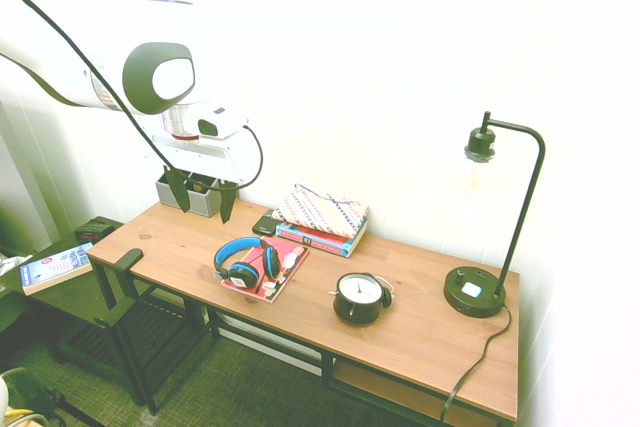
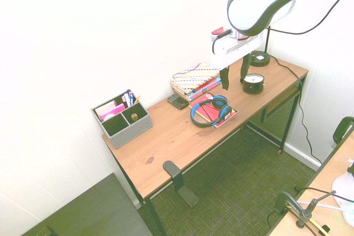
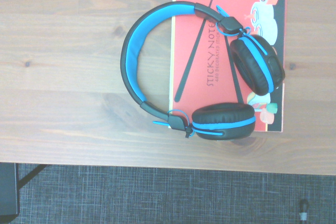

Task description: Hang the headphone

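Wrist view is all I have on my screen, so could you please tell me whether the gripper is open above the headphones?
Observer: Yes, the gripper is open, with nothing between its fingers, above the desk.
Operator: Thank you. Is there anywhere to hang the headphones?
Observer: A black hook-like bracket sits at the desk's front edge.
Operator: And what stands towards the lamp?
Observer: An alarm clock, between the headphones and the lamp.

"STICKY NOTES" in dark lettering on red cover of sticky-note book [image 3: 228, 51]; smaller line beneath begins "400 DECORATED", rest hard to read. "FRANKA" in white on dark strip of robot arm [image 2: 276, 5]. Print on blue-and-white paperback [image 1: 56, 267] too small to read.
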You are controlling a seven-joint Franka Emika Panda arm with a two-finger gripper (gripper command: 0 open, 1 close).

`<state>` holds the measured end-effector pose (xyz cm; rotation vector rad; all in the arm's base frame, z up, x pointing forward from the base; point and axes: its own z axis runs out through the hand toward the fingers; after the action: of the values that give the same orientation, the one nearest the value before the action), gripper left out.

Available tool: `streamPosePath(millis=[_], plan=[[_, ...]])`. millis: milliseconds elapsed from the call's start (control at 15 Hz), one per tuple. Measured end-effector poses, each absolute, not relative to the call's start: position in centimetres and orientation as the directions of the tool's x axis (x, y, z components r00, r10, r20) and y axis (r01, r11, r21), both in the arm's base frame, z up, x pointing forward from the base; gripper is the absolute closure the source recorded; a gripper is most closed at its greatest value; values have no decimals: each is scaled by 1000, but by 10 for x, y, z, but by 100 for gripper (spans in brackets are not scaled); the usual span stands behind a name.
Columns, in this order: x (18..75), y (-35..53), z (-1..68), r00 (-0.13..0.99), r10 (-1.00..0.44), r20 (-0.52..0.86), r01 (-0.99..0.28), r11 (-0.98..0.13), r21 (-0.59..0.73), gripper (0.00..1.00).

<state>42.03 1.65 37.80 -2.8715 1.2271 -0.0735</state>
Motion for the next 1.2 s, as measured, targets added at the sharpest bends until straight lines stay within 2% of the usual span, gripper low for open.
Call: streamPosePath(millis=[267,533,1200], plan=[[425,25,373,677,-735,37,-734,-678,-34,0],[455,67,351,675,-735,66,-735,-677,-28,0],[524,104,242,676,-736,41,-736,-677,-3,0]])
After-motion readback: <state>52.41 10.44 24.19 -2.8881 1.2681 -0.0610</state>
